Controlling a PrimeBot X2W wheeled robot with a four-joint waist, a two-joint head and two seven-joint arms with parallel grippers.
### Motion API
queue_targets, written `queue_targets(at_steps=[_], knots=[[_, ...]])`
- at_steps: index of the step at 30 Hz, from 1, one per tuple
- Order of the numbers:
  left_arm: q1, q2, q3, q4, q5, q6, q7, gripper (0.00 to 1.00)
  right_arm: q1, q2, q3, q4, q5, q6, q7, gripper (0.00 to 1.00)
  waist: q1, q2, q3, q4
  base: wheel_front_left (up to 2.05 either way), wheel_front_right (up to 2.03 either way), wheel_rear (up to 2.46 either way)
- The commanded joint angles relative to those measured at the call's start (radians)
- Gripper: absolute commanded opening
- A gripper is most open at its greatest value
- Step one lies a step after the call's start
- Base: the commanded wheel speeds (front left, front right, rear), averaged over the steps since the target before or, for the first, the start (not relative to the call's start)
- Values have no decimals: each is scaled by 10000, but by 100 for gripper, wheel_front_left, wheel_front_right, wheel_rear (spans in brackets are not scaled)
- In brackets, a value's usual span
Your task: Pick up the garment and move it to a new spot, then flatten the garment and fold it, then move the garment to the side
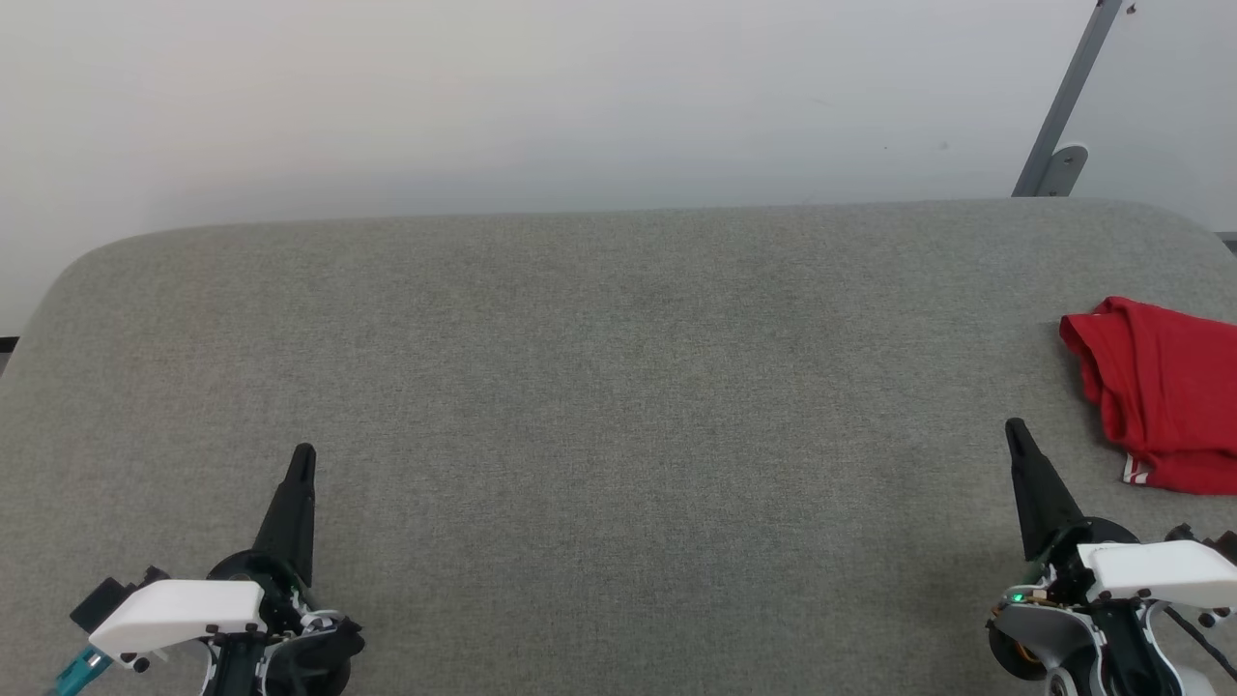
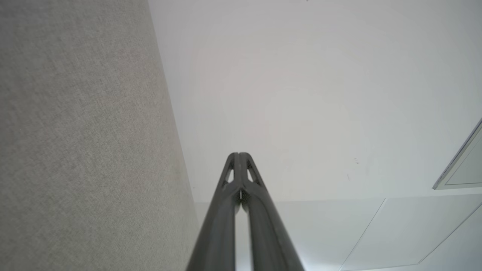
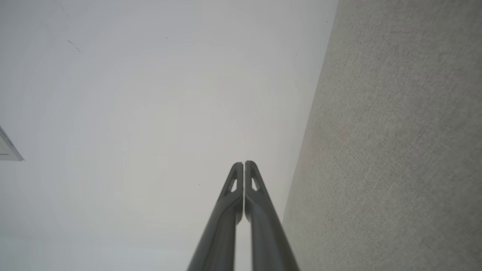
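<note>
Head view: the garment (image 1: 1165, 396) lies bundled at the tabletop's (image 1: 618, 387) right edge, seemingly parked aside; left pincer (image 1: 303, 454) and right pincer (image 1: 1015, 427) sit closed, empty, apart from it.

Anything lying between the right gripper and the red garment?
No. In the head view, the stretch between the right gripper and the garment is bare grey fabric surface.

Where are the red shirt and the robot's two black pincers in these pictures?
shirt (image 1: 1165, 387): head view, on its red body near the right edge.
left gripper (image 1: 302, 454): head view, at the tip of its shut fingers.
right gripper (image 1: 1015, 427): head view, at the tip of its shut fingers.
</note>
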Motion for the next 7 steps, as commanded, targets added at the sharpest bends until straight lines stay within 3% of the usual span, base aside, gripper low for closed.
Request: queue_targets(at_steps=[1, 7], knots=[[-128, -16, 39, -3, 42, 4, 55, 0, -45, 14, -16, 20, 41, 0, 24, 0, 0, -1, 0, 0, 0, 0, 0], [-128, -18, 40, -3, 47, 4, 57, 0, -45, 14, -16, 20, 41, 0, 24, 0, 0, -1, 0, 0, 0, 0, 0]])
